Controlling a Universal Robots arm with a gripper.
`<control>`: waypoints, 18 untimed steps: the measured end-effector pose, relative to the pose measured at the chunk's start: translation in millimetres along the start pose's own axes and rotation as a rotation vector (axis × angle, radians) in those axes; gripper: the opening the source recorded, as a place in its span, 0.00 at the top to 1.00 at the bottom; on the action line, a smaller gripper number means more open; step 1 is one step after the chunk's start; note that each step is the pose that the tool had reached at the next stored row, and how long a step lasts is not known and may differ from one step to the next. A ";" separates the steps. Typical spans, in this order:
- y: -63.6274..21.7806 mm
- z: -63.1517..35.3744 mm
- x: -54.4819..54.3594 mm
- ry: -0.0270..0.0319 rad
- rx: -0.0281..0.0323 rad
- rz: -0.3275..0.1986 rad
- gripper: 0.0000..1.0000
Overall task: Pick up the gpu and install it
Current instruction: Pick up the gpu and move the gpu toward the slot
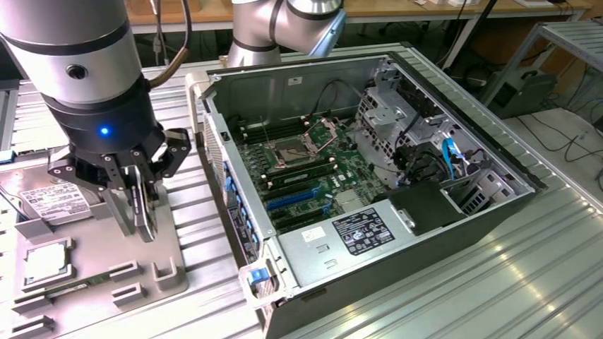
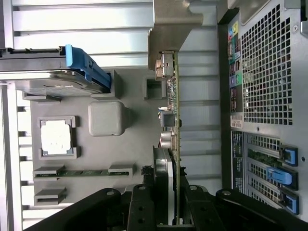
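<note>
The gpu (image 1: 143, 212) is a thin black card held on edge, its lower end just over the grey parts tray (image 1: 94, 247) at the exterior view's left. My gripper (image 1: 140, 189) is shut on it from above, one finger on each face. In the wrist view the gpu (image 2: 174, 120) runs edge-on away from the gripper (image 2: 166, 190), with its silver end bracket (image 2: 168, 29) at the far end. I cannot tell whether the card still touches the tray. The open computer case (image 1: 282, 92) lies beside it, with its motherboard (image 1: 301, 169) and blue card slots (image 1: 292, 201) exposed.
On the tray lie a silver hard drive (image 1: 52, 201), a processor (image 1: 45, 261) and a green memory stick (image 2: 82, 172). The case's perforated back panel (image 2: 269, 72) with blue slot latches (image 2: 281, 175) is close beside the card. The arm's base (image 1: 273, 28) stands behind the case.
</note>
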State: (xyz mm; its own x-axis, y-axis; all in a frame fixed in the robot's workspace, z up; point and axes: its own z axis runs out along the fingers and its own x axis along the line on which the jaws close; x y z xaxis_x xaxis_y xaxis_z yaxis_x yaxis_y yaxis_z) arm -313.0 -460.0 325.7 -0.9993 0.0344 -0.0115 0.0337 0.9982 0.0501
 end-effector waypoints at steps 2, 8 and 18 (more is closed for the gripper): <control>0.1 -2.1 0.0 -0.0001 -0.0001 0.000 0.72; 0.5 -9.8 -0.1 -0.0001 -0.0001 0.000 0.72; 1.2 -23.7 -0.2 -0.0001 0.0000 0.000 0.72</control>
State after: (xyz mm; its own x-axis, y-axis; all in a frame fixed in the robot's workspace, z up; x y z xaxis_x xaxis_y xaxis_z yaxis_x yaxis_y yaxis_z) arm -313.0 -460.0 349.4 -0.9993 0.0344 -0.0116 0.0338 0.9982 0.0501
